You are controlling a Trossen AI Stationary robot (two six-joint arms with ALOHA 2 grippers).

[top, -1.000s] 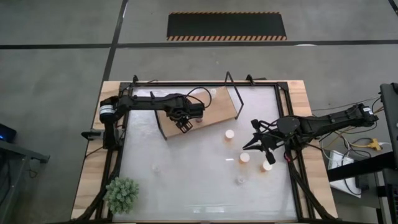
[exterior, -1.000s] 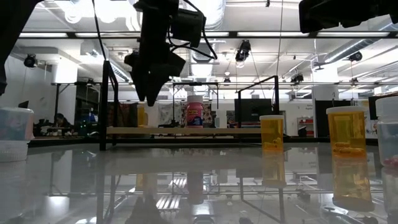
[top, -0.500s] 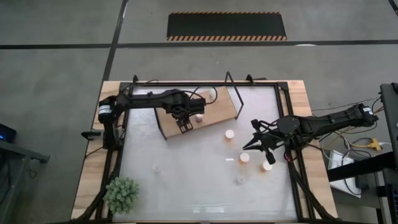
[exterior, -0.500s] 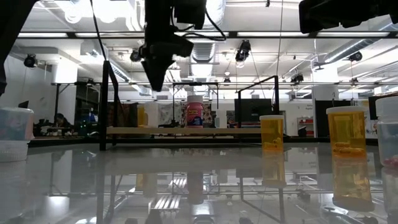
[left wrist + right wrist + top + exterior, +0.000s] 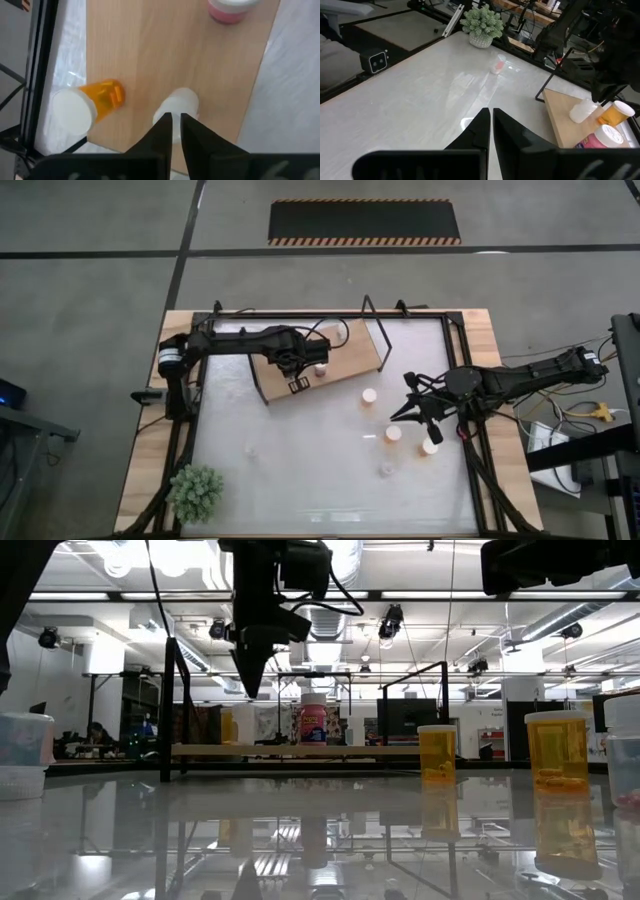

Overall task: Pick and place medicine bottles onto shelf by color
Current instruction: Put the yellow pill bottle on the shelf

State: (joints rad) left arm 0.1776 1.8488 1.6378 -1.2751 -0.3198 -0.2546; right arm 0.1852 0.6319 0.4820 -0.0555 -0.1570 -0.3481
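Observation:
The shelf [image 5: 335,352] lies at the table's far middle. Three medicine bottles stand on it: a pink one [image 5: 227,7], an orange one [image 5: 95,102] and a whitish one [image 5: 181,102]. My left gripper [image 5: 175,125] hangs shut above the whitish bottle, its tips [image 5: 250,690] clear of the board. Other bottles stand on the table: one at mid right [image 5: 369,395], two orange ones [image 5: 394,433] [image 5: 430,447], a clear one [image 5: 386,470] and one at the left [image 5: 252,448]. My right gripper [image 5: 491,117] hovers shut over the table's right side, near the orange bottles.
A small green plant [image 5: 195,492] stands at the near left corner. The shelf's black wire end frames [image 5: 375,330] rise at its two ends. A black rim [image 5: 470,410] runs around the tabletop. The table's middle and near side hold only the scattered bottles.
My left gripper has shut on nothing above the shelf. Its wrist has turned a little, uncovering the white cap of the pink bottle in the high view.

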